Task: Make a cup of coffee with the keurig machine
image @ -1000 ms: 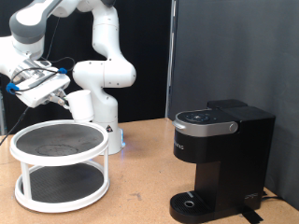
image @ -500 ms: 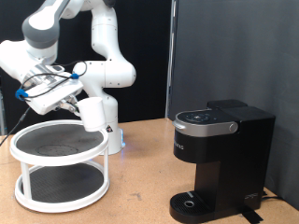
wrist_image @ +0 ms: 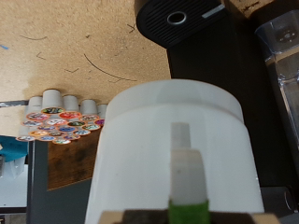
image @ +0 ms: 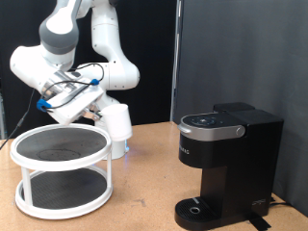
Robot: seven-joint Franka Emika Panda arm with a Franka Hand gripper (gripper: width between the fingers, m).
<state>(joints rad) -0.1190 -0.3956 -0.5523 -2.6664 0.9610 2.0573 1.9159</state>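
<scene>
My gripper (image: 104, 114) is shut on the cup (image: 117, 123), a plain white mug. It holds the cup in the air just past the right rim of a white two-tier stand (image: 62, 154). The keurig machine (image: 227, 159) stands at the exterior view's right with its lid down, well apart from the cup. In the wrist view the cup (wrist_image: 140, 140) fills the lower middle of the frame. The handle stands out from the cup's near wall. The machine's round drip base (wrist_image: 177, 19) shows beyond the cup.
The stand's two dark round shelves look bare. The arm's white base (image: 108, 77) rises behind the stand. In the wrist view a cluster of several coffee pods (wrist_image: 64, 117) sits on the wooden table (wrist_image: 75, 47).
The arm has swung towards the exterior view's right, carrying the cup from above the stand's right side to just past its right rim, nearer the machine.
</scene>
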